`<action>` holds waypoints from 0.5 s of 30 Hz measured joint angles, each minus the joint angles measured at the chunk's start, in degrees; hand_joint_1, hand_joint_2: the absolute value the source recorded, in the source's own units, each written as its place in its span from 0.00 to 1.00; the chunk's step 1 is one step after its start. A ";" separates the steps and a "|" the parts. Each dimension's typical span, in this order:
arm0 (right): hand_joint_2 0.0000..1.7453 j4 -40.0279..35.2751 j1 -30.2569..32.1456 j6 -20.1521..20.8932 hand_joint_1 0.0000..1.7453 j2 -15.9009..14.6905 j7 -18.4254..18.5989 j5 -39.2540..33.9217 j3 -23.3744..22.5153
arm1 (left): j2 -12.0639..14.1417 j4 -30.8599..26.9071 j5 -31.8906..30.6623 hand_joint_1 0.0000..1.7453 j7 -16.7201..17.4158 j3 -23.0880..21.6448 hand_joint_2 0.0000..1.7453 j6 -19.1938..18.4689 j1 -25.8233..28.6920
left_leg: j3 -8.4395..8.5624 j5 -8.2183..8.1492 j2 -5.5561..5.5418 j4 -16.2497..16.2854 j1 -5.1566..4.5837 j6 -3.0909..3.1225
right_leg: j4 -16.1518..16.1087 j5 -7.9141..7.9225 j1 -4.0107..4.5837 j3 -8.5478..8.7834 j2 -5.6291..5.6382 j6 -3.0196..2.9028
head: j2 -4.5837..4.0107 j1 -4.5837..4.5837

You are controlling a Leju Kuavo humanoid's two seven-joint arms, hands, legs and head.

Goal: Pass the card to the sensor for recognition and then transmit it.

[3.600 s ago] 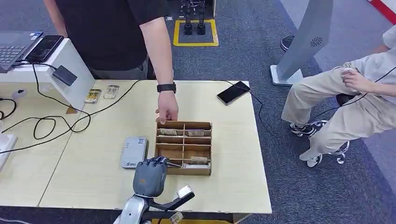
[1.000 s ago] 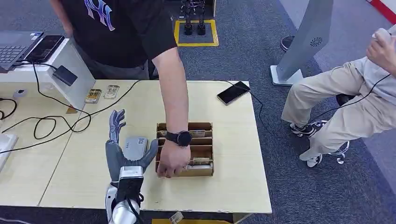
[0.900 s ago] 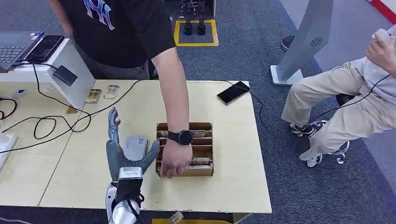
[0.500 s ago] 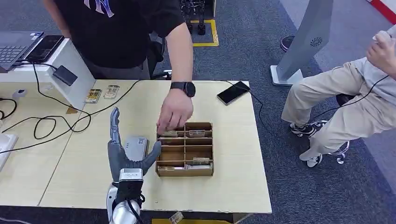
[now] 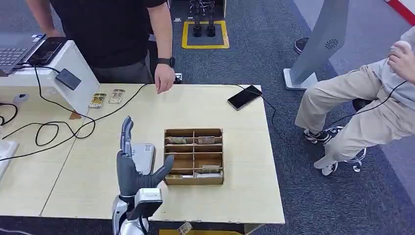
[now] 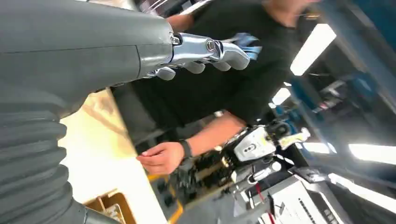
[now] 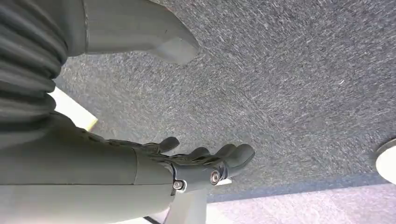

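My left hand (image 5: 134,169) is raised over the table (image 5: 244,196), fingers straight and spread, thumb out, holding nothing. It hovers just beside the sensor (image 5: 142,155), the grey box lying flat left of the tray (image 5: 194,179). My right hand (image 7: 205,163) hangs low over carpet, fingers loosely extended and apart, nothing in it.

Cards sit in the wooden tray: two in the far row (image 5: 205,140), two in the near row (image 5: 209,169). None is in a hand, so I judge the pick not yet done.

Risks from here:
- Cards stand on edge in narrow slots; thick fingers may jam on the dividers or drag the tray, which looks light and loose.
- The tray's near-left slot is right by my thumb; a sloppy descent bumps the tray or the sensor.
- A person's hand (image 5: 164,78) hangs at the far table edge; if it reaches in, collision is possible.
- Cables (image 5: 58,128) cross the left side; a wide swing could snag them.
- A card held off-angle may not read on the sensor.
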 joint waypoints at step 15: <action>1.00 0.44 0.00 0.00 0.00 -0.24 0.15 0.33 0.00 | 3.41 1.66 -16.74 0.00 3.61 -3.87 1.00 3.28 1.30 | 0.00 0.00 0.00 0.00 0.00 0.00 | 0.00 0.00 0.00 0.00 0.00 0.00 | 0.00 0.02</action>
